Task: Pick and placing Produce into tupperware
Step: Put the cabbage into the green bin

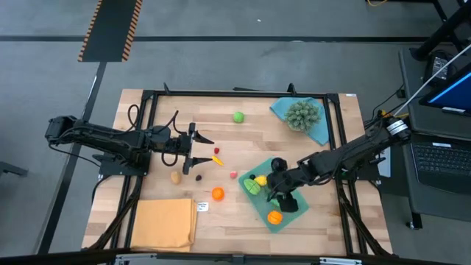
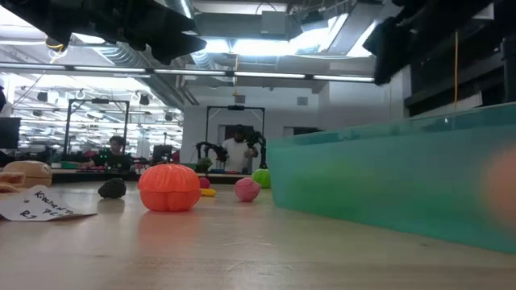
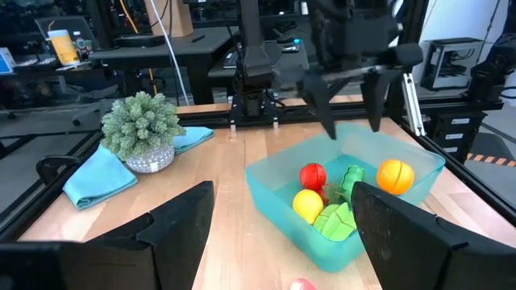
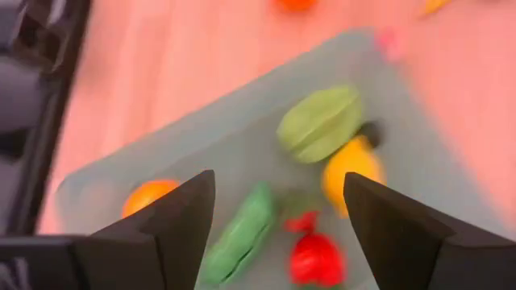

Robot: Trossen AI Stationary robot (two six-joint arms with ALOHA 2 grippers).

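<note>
The teal tupperware (image 1: 259,202) sits at the table's near right and holds a yellow piece (image 1: 260,179), a green leafy piece (image 1: 252,188), an orange piece (image 1: 274,216), a red piece (image 3: 313,175) and a green pod (image 4: 242,234). My right gripper (image 1: 274,188) hovers open above it, holding nothing; it also shows in the left wrist view (image 3: 353,129). My left gripper (image 1: 206,151) is open and empty over the table's middle left. Loose produce lies on the wood near it: red (image 1: 216,150), yellow-orange (image 1: 218,158), pink (image 1: 233,174), dark (image 1: 197,177), tan (image 1: 176,177), orange (image 1: 218,193), and green (image 1: 238,116) farther back.
A spiky grey-green potted plant sits on a blue cloth (image 1: 321,132) at the far right. An orange-yellow cloth (image 1: 165,223) lies at the near left, with a small paper label (image 1: 202,207) beside it. Black frame rails (image 1: 221,94) run round the table.
</note>
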